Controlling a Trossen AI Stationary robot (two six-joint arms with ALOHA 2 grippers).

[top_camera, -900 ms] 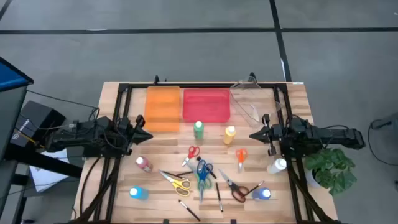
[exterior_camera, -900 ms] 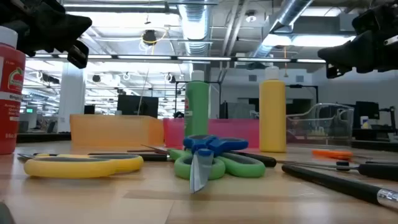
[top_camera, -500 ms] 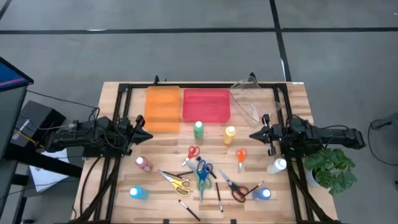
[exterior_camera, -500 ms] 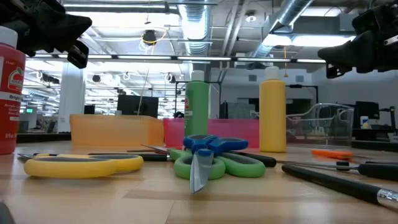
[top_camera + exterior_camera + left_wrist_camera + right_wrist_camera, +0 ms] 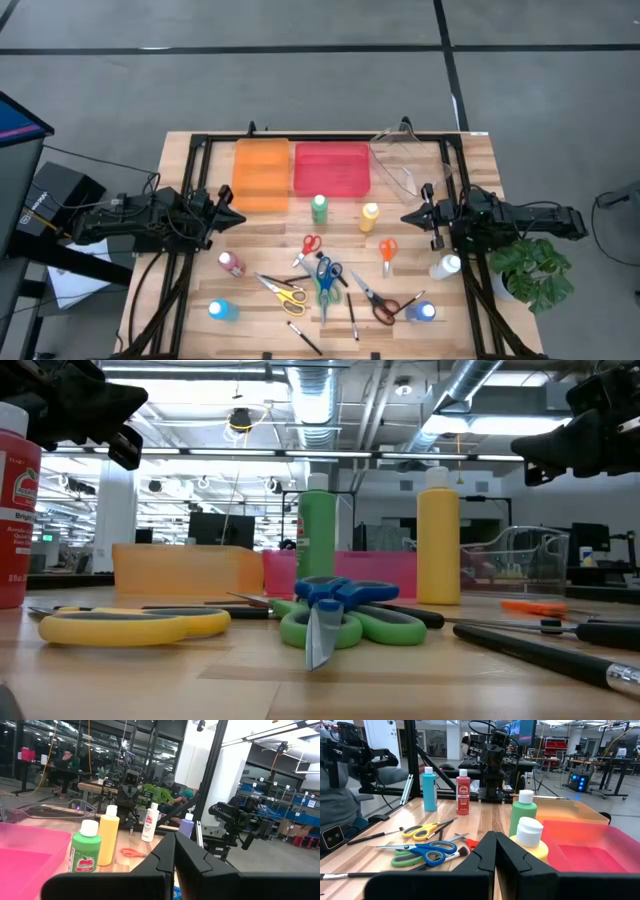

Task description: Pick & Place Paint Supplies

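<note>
Paint supplies [image 5: 322,275] lie scattered on the counter [image 5: 260,250]; left claw [image 5: 234,216] and right claw [image 5: 407,217] hover at opposite sides, each with fingers closed on nothing.

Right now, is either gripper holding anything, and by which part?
Nothing is held. The left gripper and the right gripper both hang shut and empty above the table, apart from the paint supplies.

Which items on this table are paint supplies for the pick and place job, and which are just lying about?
Belong to the job:
green bottle, yellow bottle, pink bottle, two blue bottles, white bottle, the scissors, the brushes; probably the orange bin, red bin and clear bin as targets.

Just lying about:
potted plant, black box, papers.
</note>
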